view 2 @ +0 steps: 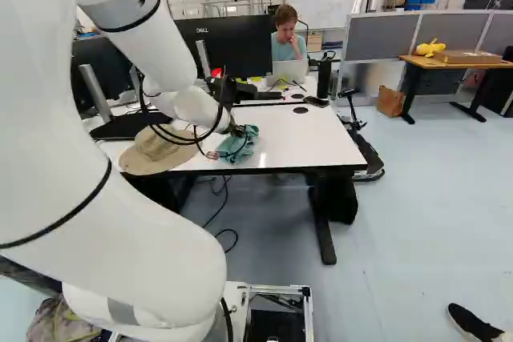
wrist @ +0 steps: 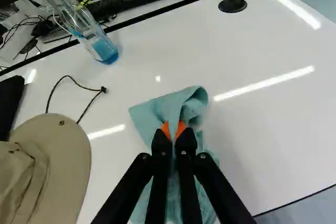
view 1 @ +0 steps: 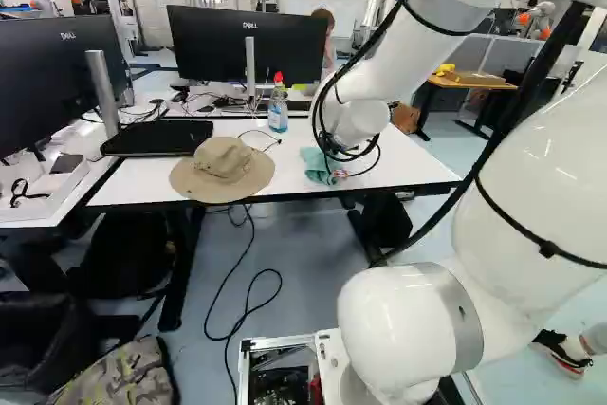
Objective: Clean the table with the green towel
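Keep the wide-brimmed tan cloth hat (wrist: 55, 177), at nine o'clock from the black two-fingered gripper (wrist: 174, 131), and the clear bottle of blue liquid (wrist: 97, 43), at eleven, clear of your stroke. Your gripper is pinching the crumpled blue-green cloth towel (wrist: 149, 116), which seems to rest on the white desk (wrist: 262, 135). Press lightly and sweep towards three o'clock, short of the edge at five. Wrist view crops hat and bottle; fingers hide the towel's middle.
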Robot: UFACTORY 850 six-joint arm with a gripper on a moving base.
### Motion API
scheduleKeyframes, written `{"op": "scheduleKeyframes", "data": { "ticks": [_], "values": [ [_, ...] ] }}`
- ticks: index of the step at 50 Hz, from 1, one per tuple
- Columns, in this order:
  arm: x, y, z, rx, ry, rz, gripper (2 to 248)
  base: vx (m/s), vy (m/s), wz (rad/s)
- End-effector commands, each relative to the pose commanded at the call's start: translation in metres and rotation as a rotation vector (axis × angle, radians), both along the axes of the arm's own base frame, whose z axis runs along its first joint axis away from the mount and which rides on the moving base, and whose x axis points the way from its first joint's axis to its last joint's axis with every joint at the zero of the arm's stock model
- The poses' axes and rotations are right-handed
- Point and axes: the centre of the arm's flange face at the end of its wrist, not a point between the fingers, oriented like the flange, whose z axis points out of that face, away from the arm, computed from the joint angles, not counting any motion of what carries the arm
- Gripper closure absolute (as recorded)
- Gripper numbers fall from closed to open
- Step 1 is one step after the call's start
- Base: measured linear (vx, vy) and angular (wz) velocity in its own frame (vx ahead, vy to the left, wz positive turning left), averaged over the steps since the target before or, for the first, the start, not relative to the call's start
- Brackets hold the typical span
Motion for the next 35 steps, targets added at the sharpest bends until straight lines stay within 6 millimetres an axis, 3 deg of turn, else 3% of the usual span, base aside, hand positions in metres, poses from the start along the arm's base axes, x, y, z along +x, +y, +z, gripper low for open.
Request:
{"op": "scheduleKeyframes", "data": {
  "ticks": [35],
  "values": [
    [-0.0071,0.0029,-0.0071,0.026,0.112,0.02,225,0.0,0.0,0.0]
  ]
}}
